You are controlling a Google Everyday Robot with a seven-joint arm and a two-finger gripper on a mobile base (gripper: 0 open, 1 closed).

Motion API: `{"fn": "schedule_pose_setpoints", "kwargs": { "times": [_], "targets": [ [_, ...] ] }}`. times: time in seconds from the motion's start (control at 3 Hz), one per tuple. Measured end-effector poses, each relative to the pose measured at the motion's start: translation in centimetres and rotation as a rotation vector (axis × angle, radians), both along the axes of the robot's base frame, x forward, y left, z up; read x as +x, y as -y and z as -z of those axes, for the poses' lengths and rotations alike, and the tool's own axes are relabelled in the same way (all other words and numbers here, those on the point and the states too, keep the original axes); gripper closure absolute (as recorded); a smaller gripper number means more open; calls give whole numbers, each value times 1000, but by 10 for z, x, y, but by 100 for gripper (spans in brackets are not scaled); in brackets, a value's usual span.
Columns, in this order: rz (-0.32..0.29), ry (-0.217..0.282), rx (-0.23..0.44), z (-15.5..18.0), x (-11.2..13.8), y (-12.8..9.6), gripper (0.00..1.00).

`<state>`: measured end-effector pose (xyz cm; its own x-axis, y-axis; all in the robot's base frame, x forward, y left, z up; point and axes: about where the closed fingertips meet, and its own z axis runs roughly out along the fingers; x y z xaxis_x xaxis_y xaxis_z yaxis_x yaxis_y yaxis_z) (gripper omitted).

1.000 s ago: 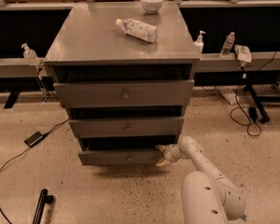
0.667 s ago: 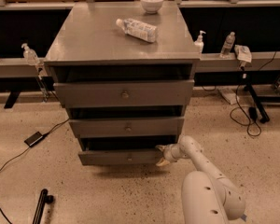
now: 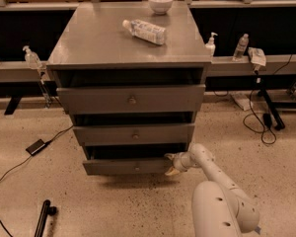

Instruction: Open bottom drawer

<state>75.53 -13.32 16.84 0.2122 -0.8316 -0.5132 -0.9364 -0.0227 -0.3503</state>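
The gripper (image 3: 170, 164) sits at the right end of the bottom drawer (image 3: 128, 167), its jaws partly open; a straight, level outward pull should prevent jamming

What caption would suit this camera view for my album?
Robot's gripper at the right end of the bottom drawer of a grey cabinet.

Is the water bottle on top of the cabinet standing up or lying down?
Lying down: the bottle rests on its side on the cabinet top. The gripper is down at the right end of the bottom drawer.
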Motion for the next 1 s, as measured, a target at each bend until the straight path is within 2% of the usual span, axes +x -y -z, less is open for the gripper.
{"fn": "schedule_pose_setpoints", "kwargs": {
  "times": [0.33, 0.67, 1.0],
  "targets": [
    [0, 0, 0, 0, 0, 0, 38],
    [0, 0, 0, 0, 0, 0, 16],
    [-14, 41, 45, -6, -9, 2, 0]
  ]
}}
